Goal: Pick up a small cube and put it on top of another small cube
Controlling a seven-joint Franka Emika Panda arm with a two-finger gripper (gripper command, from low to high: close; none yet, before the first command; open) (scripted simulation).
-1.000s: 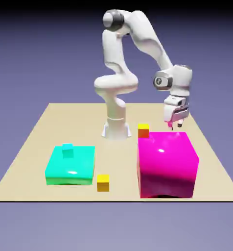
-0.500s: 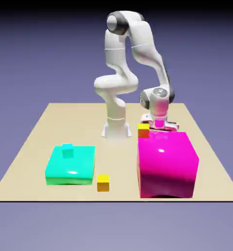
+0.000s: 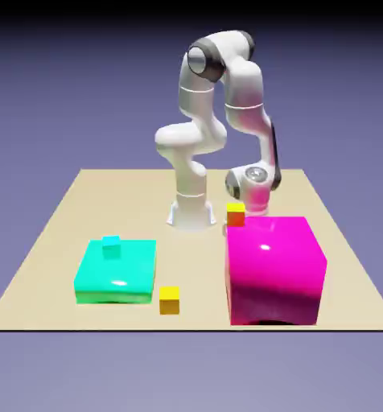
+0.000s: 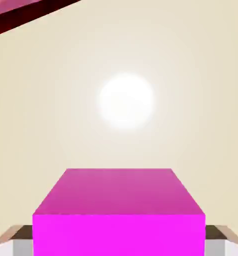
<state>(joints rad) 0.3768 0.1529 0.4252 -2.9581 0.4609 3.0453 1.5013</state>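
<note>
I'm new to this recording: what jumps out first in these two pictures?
The huge glossy magenta block dominates the exterior view's right, with the white arm bent low behind it. In the hand view, the gripper is shut on the small magenta cube, which fills the bottom of that picture above the tan table.

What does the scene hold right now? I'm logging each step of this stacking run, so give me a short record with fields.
claw: shut on the small magenta cube, low behind the big magenta block, hidden there in the exterior view
target cube: orange-red with yellow top, on the big magenta block, nothing on it yet
cyan block: tiny cyan cube on top
yellow cube: alone near the table's front edge
stacking: not yet done
</note>
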